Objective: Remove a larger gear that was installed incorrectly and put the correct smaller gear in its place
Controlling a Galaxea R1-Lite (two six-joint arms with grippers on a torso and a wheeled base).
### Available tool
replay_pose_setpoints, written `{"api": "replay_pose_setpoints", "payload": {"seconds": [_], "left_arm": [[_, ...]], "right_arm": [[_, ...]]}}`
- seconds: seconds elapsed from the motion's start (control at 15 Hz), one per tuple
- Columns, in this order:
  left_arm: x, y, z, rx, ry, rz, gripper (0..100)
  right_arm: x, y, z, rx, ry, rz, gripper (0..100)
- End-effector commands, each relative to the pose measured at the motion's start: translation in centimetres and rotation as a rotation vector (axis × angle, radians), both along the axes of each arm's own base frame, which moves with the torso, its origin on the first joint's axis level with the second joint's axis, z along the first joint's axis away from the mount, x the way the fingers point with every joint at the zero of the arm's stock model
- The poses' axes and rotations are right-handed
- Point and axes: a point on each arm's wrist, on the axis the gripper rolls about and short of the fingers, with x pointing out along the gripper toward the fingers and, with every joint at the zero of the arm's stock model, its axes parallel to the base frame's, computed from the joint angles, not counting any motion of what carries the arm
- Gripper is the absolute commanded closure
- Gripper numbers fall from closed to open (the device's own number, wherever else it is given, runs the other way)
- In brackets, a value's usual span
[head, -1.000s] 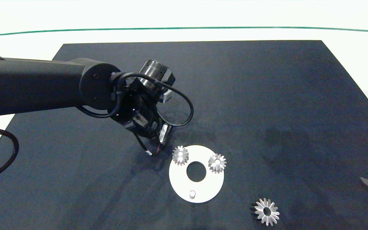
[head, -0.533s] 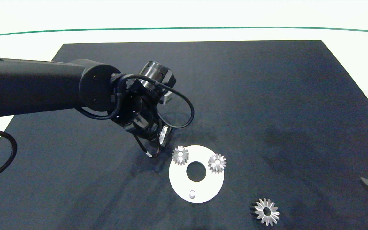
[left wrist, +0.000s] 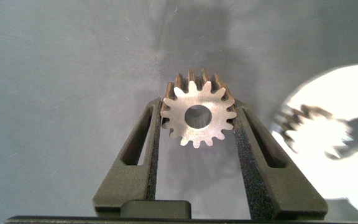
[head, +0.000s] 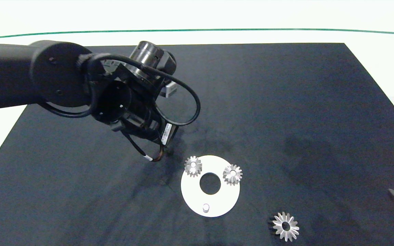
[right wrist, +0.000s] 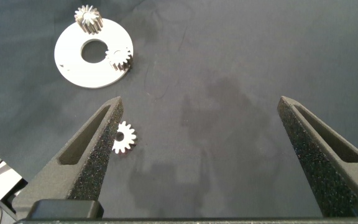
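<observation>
So here's where I'm at: the left claw [left wrist: 197,116] is clamped on the smaller gear [left wrist: 197,118], hanging above the dark mat [head: 286,102] just off the white disc [head: 222,198]. The larger gear [head: 286,226] is already off and lying flat on the mat near the disc. The right claw [right wrist: 201,102] is parked wide open at the far right of the worktop.

What worries me is the grip. The foam pads [left wrist: 252,149] only catch the tooth tips on two sides, so I reckon the gear could roll or tilt in there as I bring it down. The bare peg [head: 206,207] is tiny and sits close to the disc's edge. If the hole isn't dead square over it, the gear probably lands cocked or skids off. The disc looks to be just resting on the mat, so a nudge from a finger could slide the whole thing, and the two small grey gears [head: 193,166] with it.

Writing-wise, there's a little white sticker [head: 165,133] on the left wrist, but I can't read it. No brands anywhere I can see.
</observation>
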Motion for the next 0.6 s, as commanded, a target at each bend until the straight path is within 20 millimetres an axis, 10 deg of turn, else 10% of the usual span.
{"api": "replay_pose_setpoints", "payload": {"seconds": [0.07,0.6], "left_arm": [[-6.2,0.3,3.3,-0.06,-0.069,-0.117,84],[-13.9,-2.2,0.1,0.031,-0.053,-0.217,84]], "right_arm": [[-0.4,-0.4,0.3,0.004,-0.022,0.003,0],[-1.9,-2.0,1.6,0.05,-0.093,0.0,0]]}}
